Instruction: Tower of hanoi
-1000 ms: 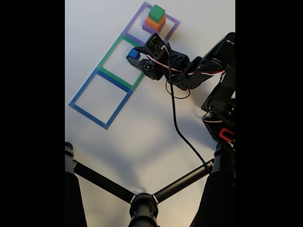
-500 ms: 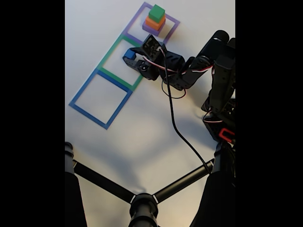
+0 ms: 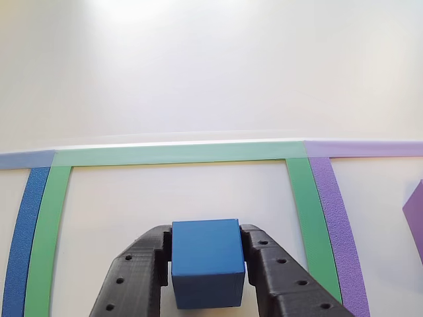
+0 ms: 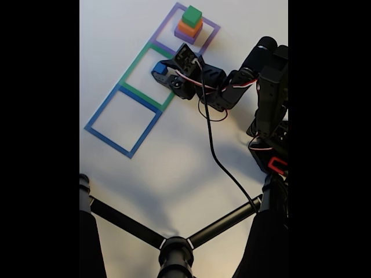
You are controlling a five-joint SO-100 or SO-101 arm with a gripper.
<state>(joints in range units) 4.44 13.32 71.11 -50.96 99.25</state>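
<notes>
The smallest blue cube [image 3: 206, 263] [image 4: 159, 68] sits between the black fingers [image 3: 139, 277] of my gripper [image 3: 207, 267] [image 4: 160, 70], which is shut on it over the green taped square [image 4: 146, 77] [image 3: 175, 153]. In the fixed view the rest of the tower stands inside the purple taped square [image 4: 210, 36]: a green block [image 4: 192, 15] on an orange block [image 4: 189, 27] on a purple block [image 4: 184, 37]. A corner of the purple block [image 3: 415, 211] shows at the right edge of the other view.
A blue taped square [image 4: 123, 120] lies left of the green one in the fixed view. The arm's base [image 4: 271, 116] and a black cable [image 4: 217, 156] stand on the right. Black tripod legs [image 4: 168, 240] cross the bottom. The white tabletop [image 4: 174, 168] spreads between them.
The gripper has carried the blue cube left and a little deeper into the green taped square, and the arm has stretched out. The stack has not moved.
</notes>
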